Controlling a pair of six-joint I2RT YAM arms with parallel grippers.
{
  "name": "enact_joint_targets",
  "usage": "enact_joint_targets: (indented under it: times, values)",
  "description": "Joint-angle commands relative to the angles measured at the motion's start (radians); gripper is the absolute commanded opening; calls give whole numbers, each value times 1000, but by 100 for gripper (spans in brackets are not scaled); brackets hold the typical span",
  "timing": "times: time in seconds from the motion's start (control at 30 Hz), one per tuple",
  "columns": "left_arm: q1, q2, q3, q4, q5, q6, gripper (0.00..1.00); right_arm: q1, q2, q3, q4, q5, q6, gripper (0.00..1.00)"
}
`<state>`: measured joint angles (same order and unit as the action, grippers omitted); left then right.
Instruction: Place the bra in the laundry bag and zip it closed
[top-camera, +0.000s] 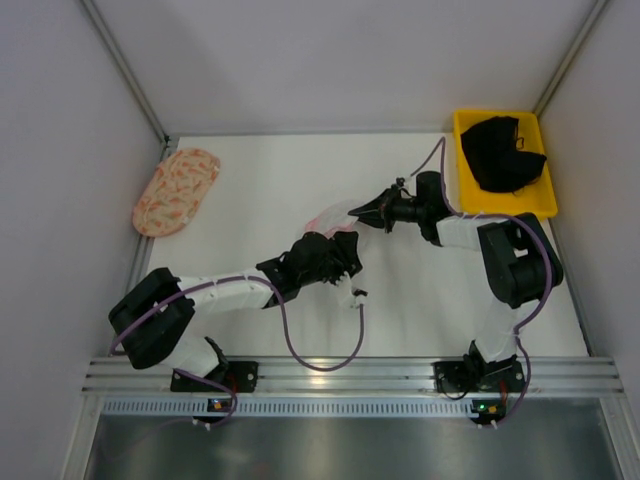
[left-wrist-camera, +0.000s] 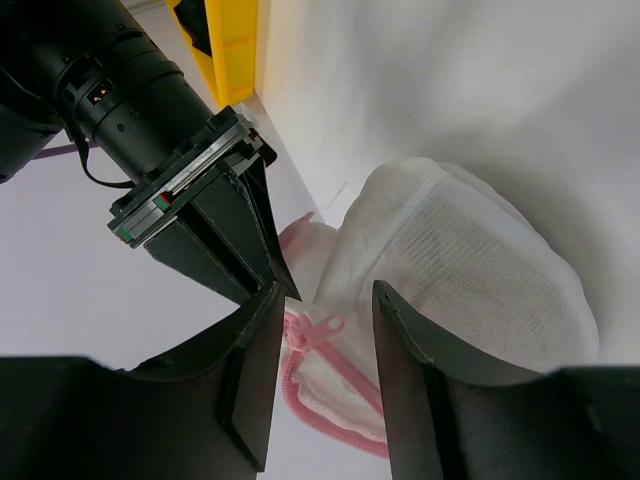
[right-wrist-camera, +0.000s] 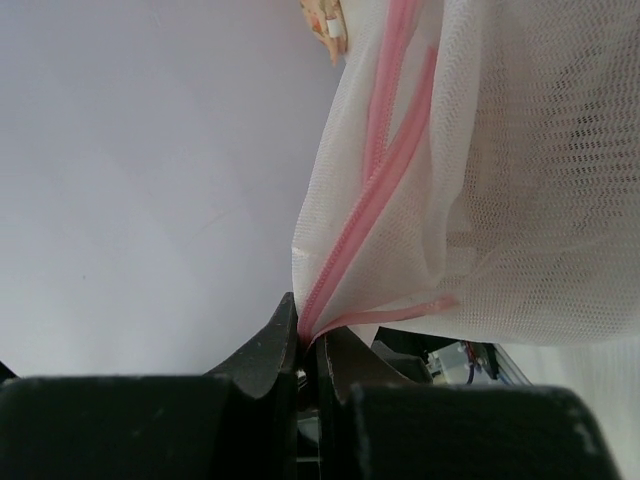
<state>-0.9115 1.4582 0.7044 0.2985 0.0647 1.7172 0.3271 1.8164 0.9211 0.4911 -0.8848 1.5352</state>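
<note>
Your right hand (right-wrist-camera: 308, 345) grasps the pink zip edge of the laundry bag (left-wrist-camera: 460, 260), in the middle of the top view. Your left hand (left-wrist-camera: 325, 305) is released just beside the bag.

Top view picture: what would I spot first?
The white mesh laundry bag, mid-table, pinched at its pink zip by the right hand. Then the yellow bin holding a black garment at the far right corner, and a peach patterned fabric piece far left.
</note>
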Motion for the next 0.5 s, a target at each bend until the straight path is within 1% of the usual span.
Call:
enact_joint_targets:
  times: [0.0,0.23,0.33,0.37,0.47]
  values:
    - [11,1,-8,45,-8,36,48,13,-51,-8,58,-25,34,0]
    - [19,-10,-13,44,1,62,48,15,-55,-25,60,-39,31,0]
    - [23,-16,-11,45,24,64,43,15,-55,-27,60,-40,29,0]
    - [26,-13,-13,45,27,65,40,15,-55,-25,61,-39,31,0]
    - [29,-18,-10,44,46,65,34,16,-54,-24,64,-39,29,0]
